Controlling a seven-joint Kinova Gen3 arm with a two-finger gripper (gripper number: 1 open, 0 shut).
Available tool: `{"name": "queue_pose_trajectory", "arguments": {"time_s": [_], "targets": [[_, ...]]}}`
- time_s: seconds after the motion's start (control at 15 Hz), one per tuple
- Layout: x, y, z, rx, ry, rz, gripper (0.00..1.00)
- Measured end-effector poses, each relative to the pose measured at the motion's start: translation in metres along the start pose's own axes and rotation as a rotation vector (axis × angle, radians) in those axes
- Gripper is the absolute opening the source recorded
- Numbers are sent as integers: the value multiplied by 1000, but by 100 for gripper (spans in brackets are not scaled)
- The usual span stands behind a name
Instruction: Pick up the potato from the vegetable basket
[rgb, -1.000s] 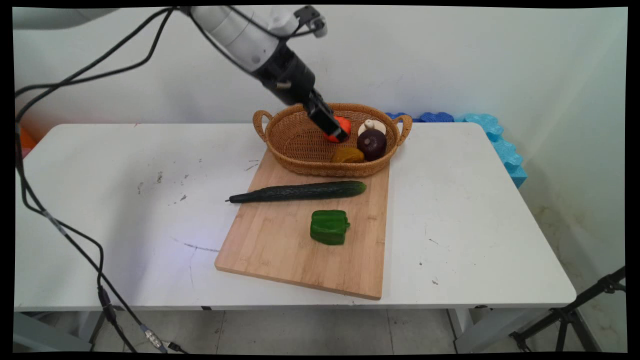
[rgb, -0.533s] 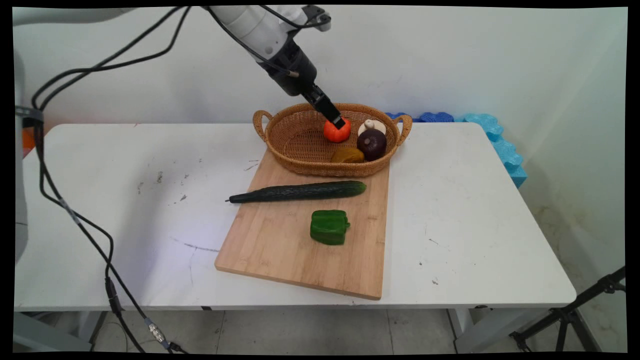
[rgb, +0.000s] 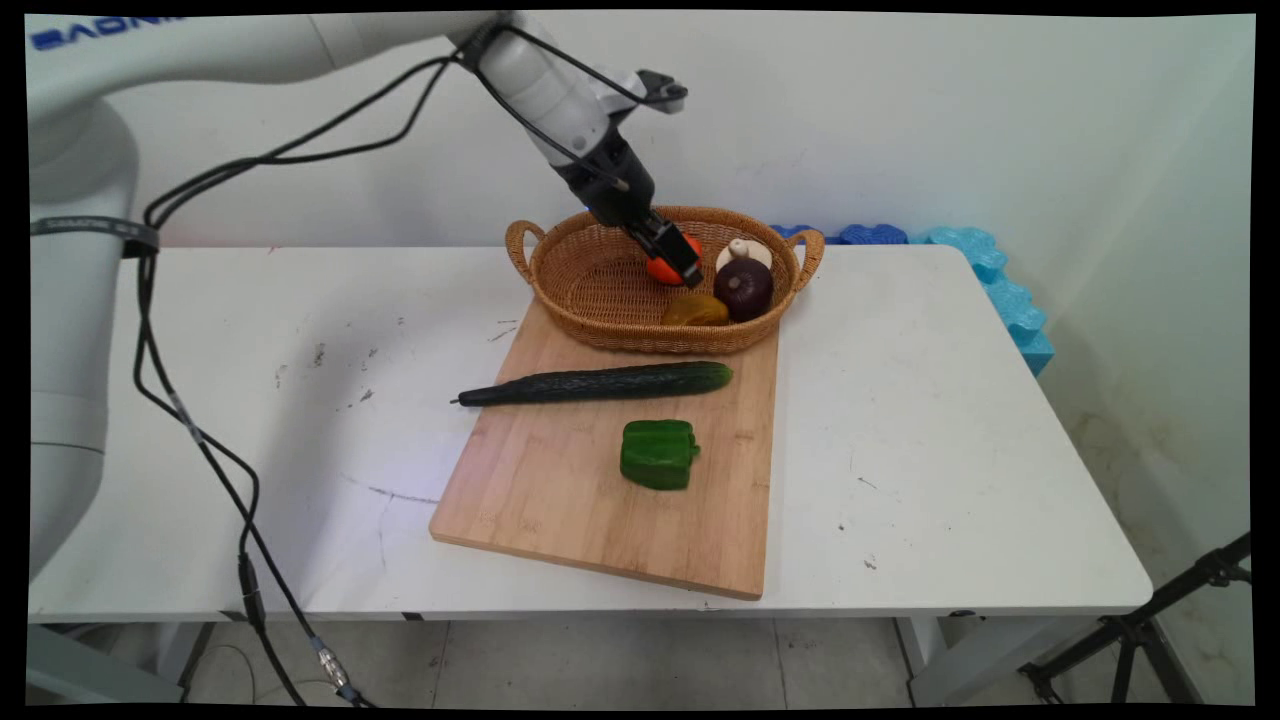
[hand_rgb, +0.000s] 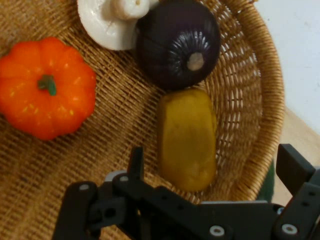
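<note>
The tool (hand_rgb: 210, 172) is hanging spread wide over the potato (hand_rgb: 187, 140) in the basket (rgb: 560, 300). It could be bumping the onion (hand_rgb: 177, 42) just beside.

The basket's (rgb: 600, 300) left half is being left bare, with woven floor exposed. Its right half is being crowded by the pumpkin (hand_rgb: 45, 87), mushroom (hand_rgb: 107, 20), onion (hand_rgb: 175, 42) and potato (hand_rgb: 187, 140), the last three touching. The gripper (hand_rgb: 212, 170) is flanking the potato and the basket's rim.
</note>
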Motion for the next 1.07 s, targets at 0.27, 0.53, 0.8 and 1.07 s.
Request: {"name": "queue_pose_trajectory", "arguments": {"time_s": [0.27,0.53,0.8,1.07], "targets": [[4,-10,27,-19,-12,-24,100],[5,-16,46,-34,-24,-38,100],[4,-19,61,-46,-34,-47,100],[3,-22,71,-52,-44,-48,0]]}}
